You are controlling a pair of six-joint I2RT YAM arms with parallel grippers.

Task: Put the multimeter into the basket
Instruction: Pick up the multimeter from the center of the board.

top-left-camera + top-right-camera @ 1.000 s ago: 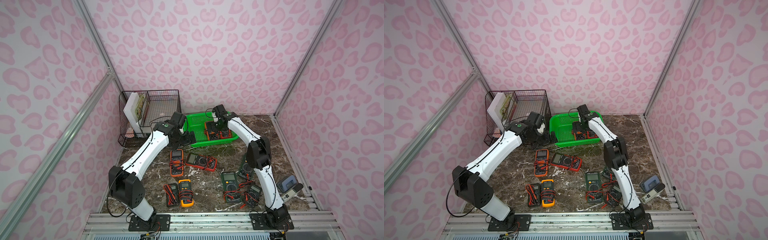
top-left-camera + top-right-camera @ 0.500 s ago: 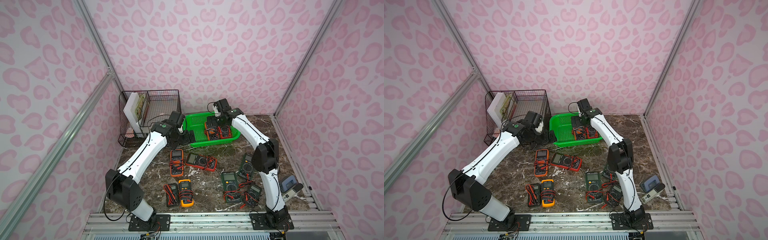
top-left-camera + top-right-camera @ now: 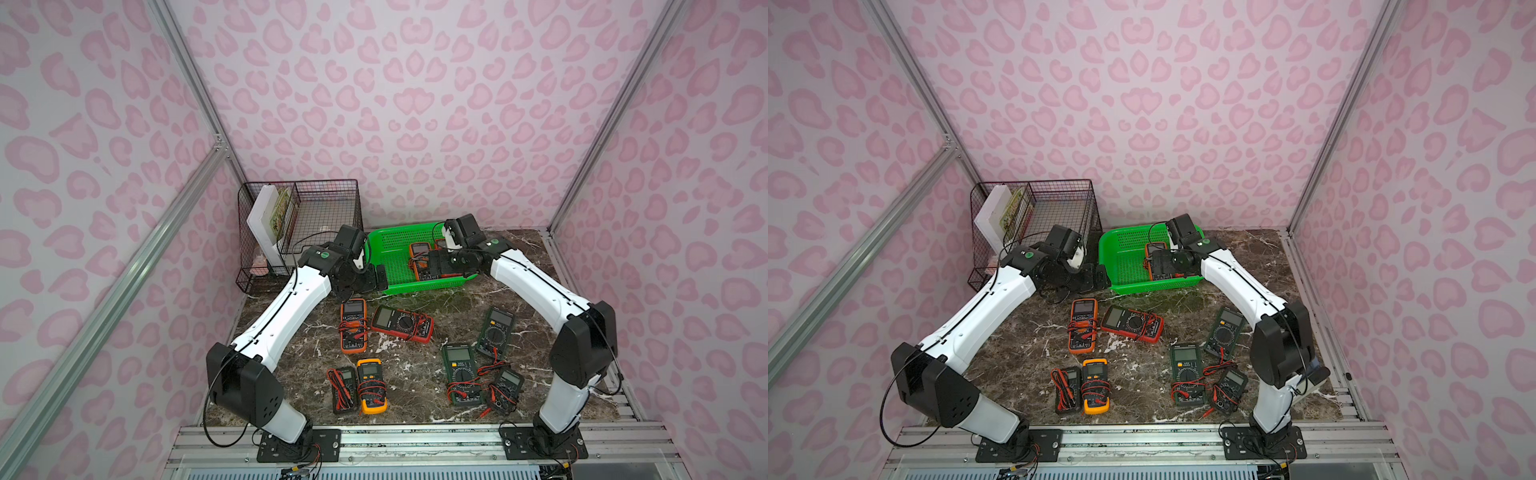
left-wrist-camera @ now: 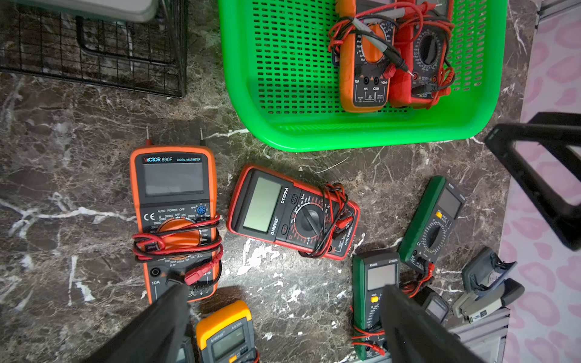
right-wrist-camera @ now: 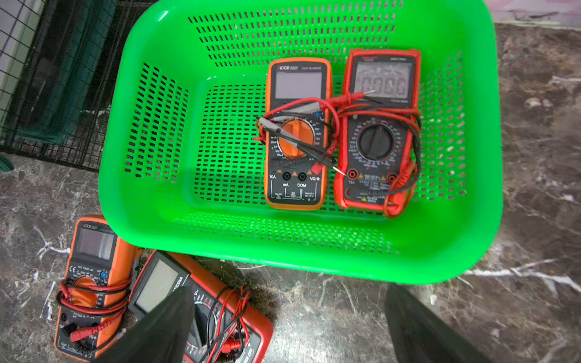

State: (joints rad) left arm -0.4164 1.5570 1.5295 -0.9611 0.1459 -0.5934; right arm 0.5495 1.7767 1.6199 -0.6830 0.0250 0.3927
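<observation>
Sitting face-up on the floor of the green perforated basket (image 5: 298, 261), in its right half, are two multimeters, side by side and touching: an orange Victor 890F (image 5: 297, 135) and a red multimeter (image 5: 377, 132), both with leads looped loosely over them. Right end effector (image 5: 289, 295) hovers above the basket's near rim, fingers spread wide, nothing between them. Left end effector (image 4: 284, 290) hangs over the marble counter (image 4: 63, 125) just beside the basket's near-left corner, also spread and empty. Below it lie a second orange Victor 890F (image 4: 176, 220) and a red ANENG DT9205A (image 4: 292, 213), close together. Green multimeters (image 4: 434, 220) and a yellow ANENG meter (image 4: 226, 330) lie nearer the arm bases. Black wire rack (image 3: 320, 216) stands left of the basket.
</observation>
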